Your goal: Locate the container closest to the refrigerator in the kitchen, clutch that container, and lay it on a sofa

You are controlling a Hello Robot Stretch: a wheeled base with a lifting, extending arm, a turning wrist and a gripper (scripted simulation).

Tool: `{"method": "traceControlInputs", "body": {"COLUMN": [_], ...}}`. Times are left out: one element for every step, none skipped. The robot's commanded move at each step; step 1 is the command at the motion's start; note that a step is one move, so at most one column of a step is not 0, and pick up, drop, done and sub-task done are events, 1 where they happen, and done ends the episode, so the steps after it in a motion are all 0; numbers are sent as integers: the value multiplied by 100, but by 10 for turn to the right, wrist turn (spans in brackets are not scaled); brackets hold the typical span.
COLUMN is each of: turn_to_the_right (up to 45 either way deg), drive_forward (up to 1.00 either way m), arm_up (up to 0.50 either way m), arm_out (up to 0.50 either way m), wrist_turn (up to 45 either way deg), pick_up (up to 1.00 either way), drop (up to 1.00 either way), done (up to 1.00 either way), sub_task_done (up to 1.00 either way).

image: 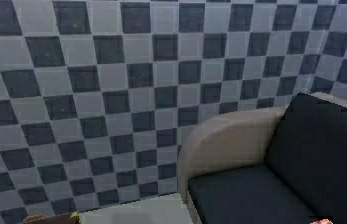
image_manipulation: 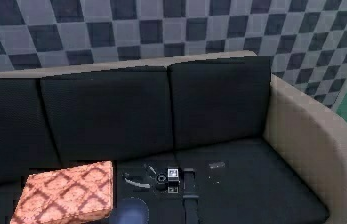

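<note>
We see the checkered wall (image: 101,90) behind the sofa (image_manipulation: 221,100). On the sofa's seat lies an orange lattice cushion (image_manipulation: 66,192). Over that seat reaches the arm (image_manipulation: 191,208). Its gripper (image_manipulation: 137,181) is near a dark blue rounded thing (image_manipulation: 131,212). We cannot tell whether it holds anything, nor how its fingers stand.

Forward view: faces checkered wall (image: 101,90) at close range, tilted slightly down; end of dark sofa (image: 281,160) with beige armrest (image: 206,140) enters at lower right. Arm side view: very near, looks down across sofa seat, square onto back cushions, wall as strip at far top. Shared by both: sofa, checkered wall behind it.
</note>
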Motion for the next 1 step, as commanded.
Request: {"method": "traceControlInputs", "body": {"turn_to_the_right": [0], "drive_forward": [0], "arm_up": [10], "arm_out": [0], "wrist_turn": [0], "pick_up": [0], "drop": [0], "done": [0], "sub_task_done": [0]}}
